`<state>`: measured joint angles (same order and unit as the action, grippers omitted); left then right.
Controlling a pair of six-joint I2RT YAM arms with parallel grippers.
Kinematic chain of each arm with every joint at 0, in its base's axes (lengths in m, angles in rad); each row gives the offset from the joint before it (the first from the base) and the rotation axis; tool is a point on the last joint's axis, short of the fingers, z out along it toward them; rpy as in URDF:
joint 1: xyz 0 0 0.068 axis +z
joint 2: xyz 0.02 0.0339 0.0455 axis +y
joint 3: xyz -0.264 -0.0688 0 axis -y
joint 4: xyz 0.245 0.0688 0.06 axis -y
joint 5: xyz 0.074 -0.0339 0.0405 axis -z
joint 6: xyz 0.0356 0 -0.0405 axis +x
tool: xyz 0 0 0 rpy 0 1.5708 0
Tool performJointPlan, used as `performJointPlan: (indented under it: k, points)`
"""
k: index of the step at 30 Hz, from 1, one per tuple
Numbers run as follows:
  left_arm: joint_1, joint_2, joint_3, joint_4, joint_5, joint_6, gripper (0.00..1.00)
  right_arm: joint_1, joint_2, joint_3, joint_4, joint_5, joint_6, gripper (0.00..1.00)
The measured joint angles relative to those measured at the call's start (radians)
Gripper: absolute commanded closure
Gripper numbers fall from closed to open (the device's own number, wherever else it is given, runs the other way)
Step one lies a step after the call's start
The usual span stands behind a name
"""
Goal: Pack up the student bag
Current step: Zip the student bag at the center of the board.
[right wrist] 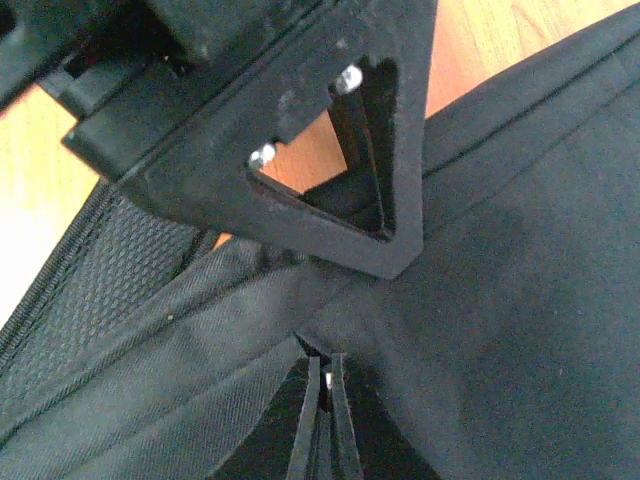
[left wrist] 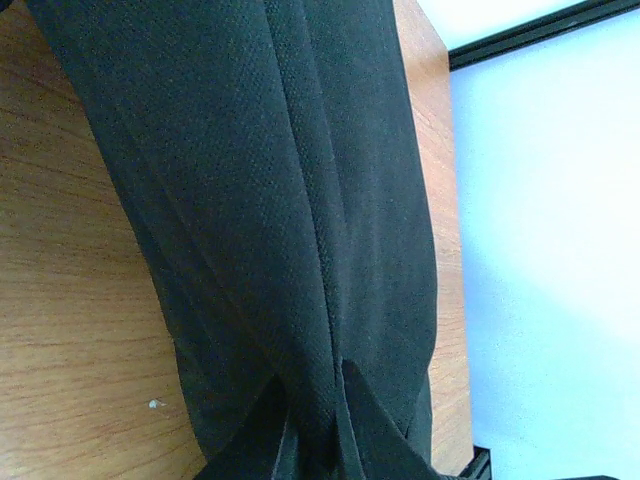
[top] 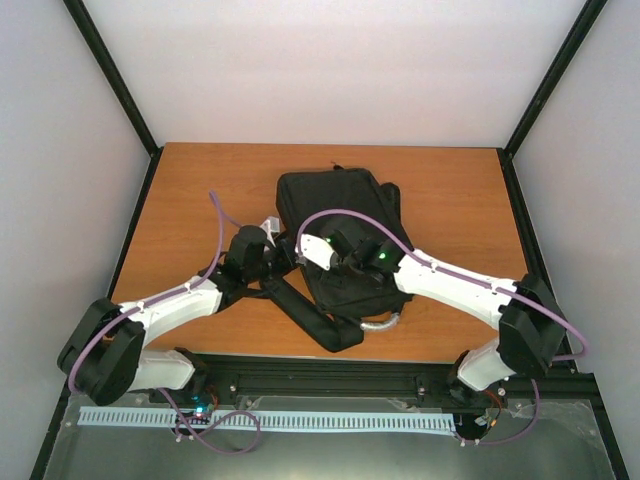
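Your left hand (left wrist: 315,440) pinches fabric of the bag (top: 330,215) on the table (top: 200,190) and your right hand its zipper pull, probably to work the zipper.

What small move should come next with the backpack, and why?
Probably a gentle pull of the zipper: the left gripper is shut on a fold of the backpack and the right gripper on its zipper pull, close together, so drawing the right one across the bag should move the zipper.
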<state>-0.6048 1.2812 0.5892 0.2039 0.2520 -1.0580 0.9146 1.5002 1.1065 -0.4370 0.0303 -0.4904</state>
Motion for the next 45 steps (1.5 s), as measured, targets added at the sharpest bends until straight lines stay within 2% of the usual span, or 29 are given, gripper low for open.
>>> performJointPlan:
  k: [8, 16, 25, 45]
  points:
    - [-0.007, -0.013, -0.006, -0.008, -0.023, 0.000, 0.99, -0.074, -0.127, -0.116, 0.011, -0.065, 0.034, 0.97]
    - [-0.009, -0.013, -0.029, -0.002, -0.039, 0.000, 0.99, -0.245, -0.185, -0.179, -0.017, -0.153, 0.074, 0.97]
    - [-0.009, -0.013, -0.032, -0.002, -0.042, 0.000, 0.99, -0.379, -0.192, -0.202, -0.042, -0.248, 0.099, 0.97]
    - [-0.009, -0.013, -0.048, -0.002, -0.045, 0.000, 0.99, -0.731, -0.169, -0.269, -0.035, -0.316, 0.049, 0.97]
